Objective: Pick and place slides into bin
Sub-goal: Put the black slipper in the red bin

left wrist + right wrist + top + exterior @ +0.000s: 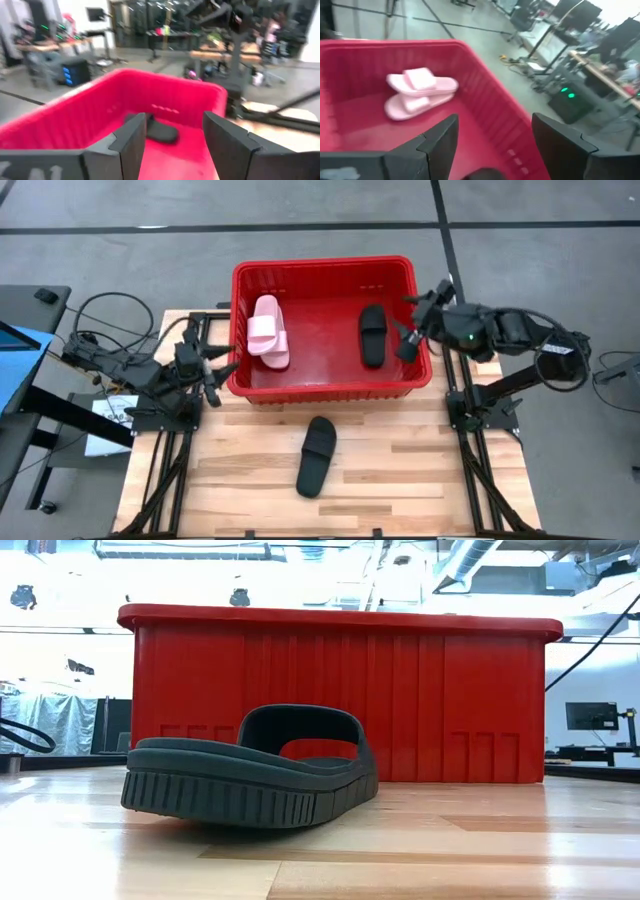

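The red bin (240, 330) stands at the table's far side. Inside it lie pale pink slides (268, 330), one stacked on the other as the right wrist view (417, 92) shows, and a black slide (372, 334). Another black slide (317, 456) lies sole-down on the table in front of the bin and shows at the left and middle of the low view (250, 770). My left gripper (222, 362) is open and empty at the bin's left wall. My right gripper (415, 325) is open and empty over the bin's right rim.
The bin's thick rim (340, 620) rises well above the table. Bare wooden table (400, 480) lies near and to the right of the loose black slide. Arm frames and cables (110, 330) flank the table's left and right sides.
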Robot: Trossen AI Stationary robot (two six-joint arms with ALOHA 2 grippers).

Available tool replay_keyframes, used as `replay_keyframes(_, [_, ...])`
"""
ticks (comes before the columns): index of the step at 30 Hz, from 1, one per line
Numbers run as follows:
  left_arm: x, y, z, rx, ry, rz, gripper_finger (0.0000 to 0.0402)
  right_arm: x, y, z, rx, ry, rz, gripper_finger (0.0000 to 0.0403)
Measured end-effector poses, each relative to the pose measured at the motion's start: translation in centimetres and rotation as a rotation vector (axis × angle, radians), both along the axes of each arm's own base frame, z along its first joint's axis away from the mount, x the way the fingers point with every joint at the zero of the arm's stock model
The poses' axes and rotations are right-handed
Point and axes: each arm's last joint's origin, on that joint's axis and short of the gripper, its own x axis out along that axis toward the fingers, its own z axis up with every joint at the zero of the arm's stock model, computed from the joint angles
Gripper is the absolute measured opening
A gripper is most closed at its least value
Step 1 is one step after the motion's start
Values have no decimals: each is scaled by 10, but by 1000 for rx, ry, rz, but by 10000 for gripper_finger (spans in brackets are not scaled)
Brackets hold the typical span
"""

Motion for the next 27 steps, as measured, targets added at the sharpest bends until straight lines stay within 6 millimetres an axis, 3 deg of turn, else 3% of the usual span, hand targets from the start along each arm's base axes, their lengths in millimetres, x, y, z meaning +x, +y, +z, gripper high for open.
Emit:
replay_keyframes(12, [3,-12,-34,-237,296,-339,187,-4,48,-6,184,-86,137,245])
replay_keyframes(18, [29,-31,-51,-271,439,-449,187,-6,58,-6,208,-95,180,245])
replay_keyframes(27, [78,-67,-93,-213,634,-453,187,-7,59,-7,206,-85,191,245])
